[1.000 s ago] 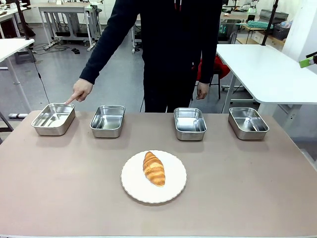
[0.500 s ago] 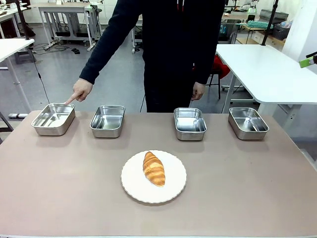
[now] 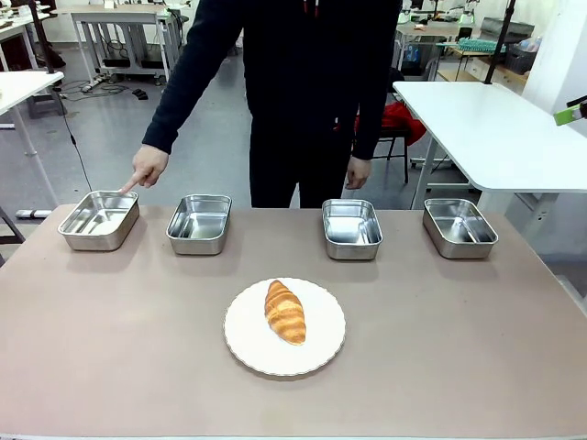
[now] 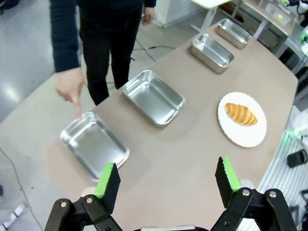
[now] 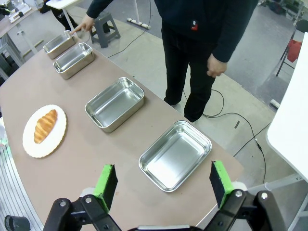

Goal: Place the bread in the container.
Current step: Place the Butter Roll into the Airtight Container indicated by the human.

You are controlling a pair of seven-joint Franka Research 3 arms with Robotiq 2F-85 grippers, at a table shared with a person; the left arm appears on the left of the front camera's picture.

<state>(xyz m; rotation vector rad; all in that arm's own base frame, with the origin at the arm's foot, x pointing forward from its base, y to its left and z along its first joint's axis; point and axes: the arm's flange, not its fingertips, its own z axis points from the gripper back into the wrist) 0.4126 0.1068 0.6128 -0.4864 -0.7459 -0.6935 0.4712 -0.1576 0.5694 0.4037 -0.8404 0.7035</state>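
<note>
Nearest the robot, the left gripper (image 4: 167, 179) hung high over the table (image 3: 440, 357), its jaws spread wide with nothing between them. The right gripper (image 5: 162, 184) was spread and empty too.

The bread (image 3: 285, 312) lay on a white plate (image 3: 248, 341) at the table's middle, its long axis running roughly 12 to 6 o'clock. It had not been picked up. The crust looked flaky and the shape rounded, so a hard pinch would likely have crushed it. A pinch along its length rather than across it could have let it roll out. Coming down too deep could have driven the fingertips into the plate and skidded it or tipped its edge.

Farther off, four pans stood in a row along the far edge, at about 10, 11, 1 and 2 o'clock from the plate. They looked alike, which made a wrong drop the plainest risk. The container (image 3: 95, 240) seemed to be the one at 10 o'clock, since the person's hand (image 3: 147, 167) pointed a finger down at its far rim. The next pan (image 3: 199, 223) sat just beside it, so a small sideways error could have put the bread there.

The container was shallow, so a release from high up might have bounced the bread off the rim. With the hand at the rim, a reach carried too far toward 12 o'clock could have struck the finger.
</note>
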